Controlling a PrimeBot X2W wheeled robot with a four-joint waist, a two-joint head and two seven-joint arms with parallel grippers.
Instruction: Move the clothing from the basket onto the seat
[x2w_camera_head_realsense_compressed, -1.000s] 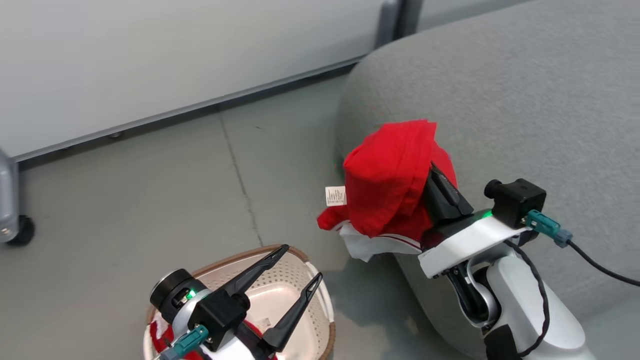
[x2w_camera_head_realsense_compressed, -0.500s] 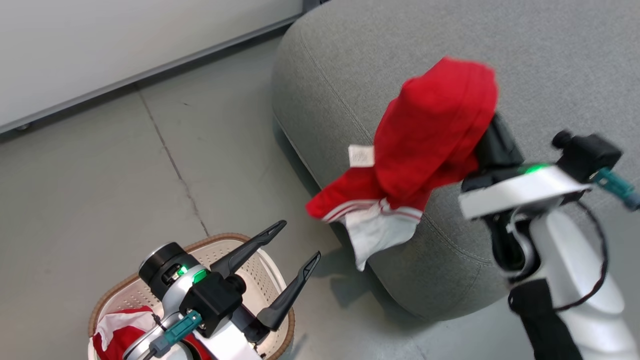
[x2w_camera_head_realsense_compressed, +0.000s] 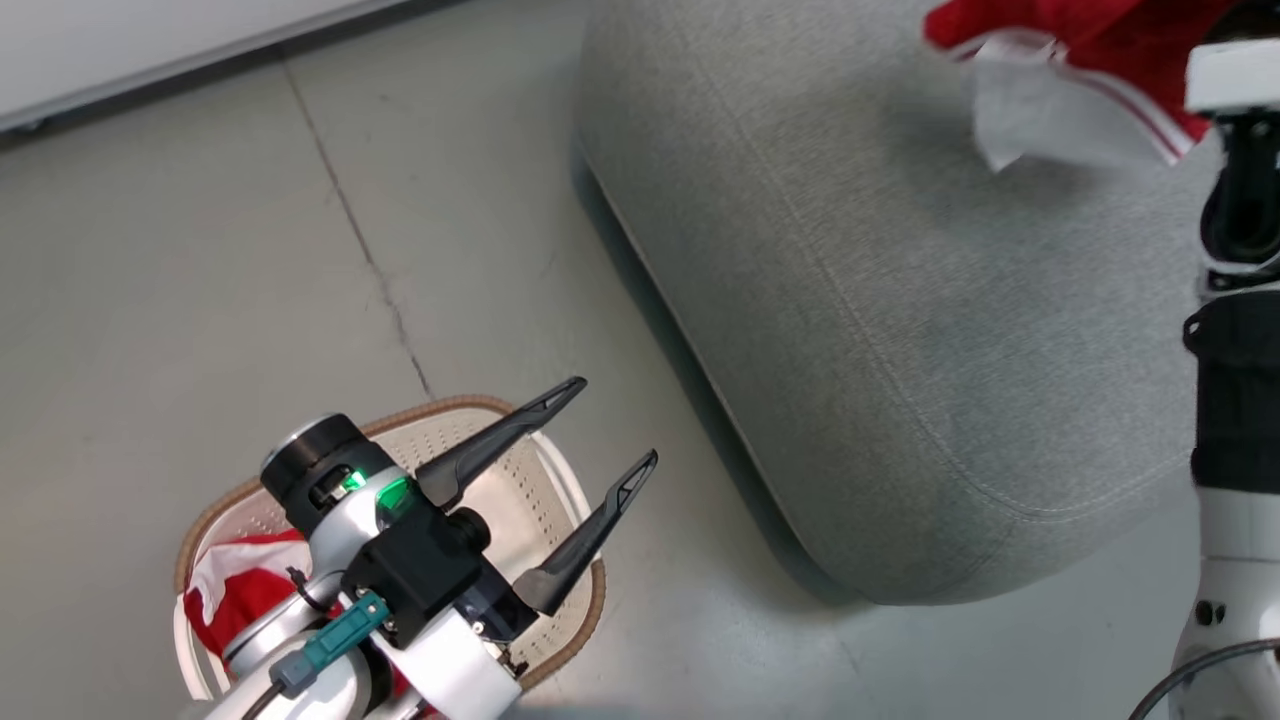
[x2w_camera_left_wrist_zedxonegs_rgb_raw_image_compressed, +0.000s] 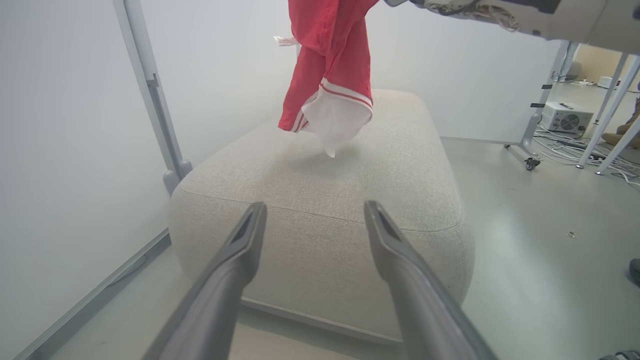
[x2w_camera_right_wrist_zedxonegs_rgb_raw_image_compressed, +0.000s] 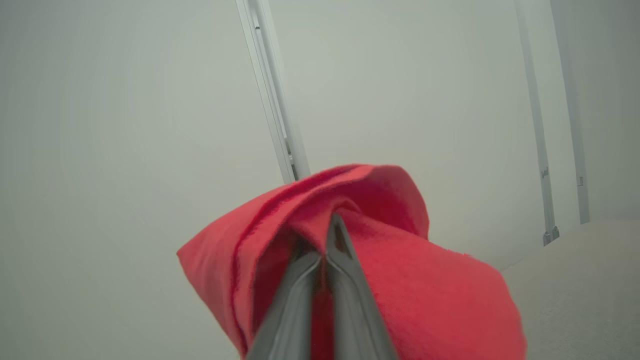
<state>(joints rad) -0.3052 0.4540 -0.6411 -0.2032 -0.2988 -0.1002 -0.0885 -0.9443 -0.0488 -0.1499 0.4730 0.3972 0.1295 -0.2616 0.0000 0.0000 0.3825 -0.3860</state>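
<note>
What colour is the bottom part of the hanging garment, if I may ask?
White, below thin stripes on the red garment; clearest in the left wrist view.

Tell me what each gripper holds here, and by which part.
The right gripper is shut on a red garment, pinching a bunched red fold; the left gripper is open, empty.

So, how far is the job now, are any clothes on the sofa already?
Done: nothing yet, the sofa top in view has no clothes. In hand: the right gripper is shut on a red garment hanging above the sofa. To do: another red piece lies in the basket, below the open left gripper.
</note>
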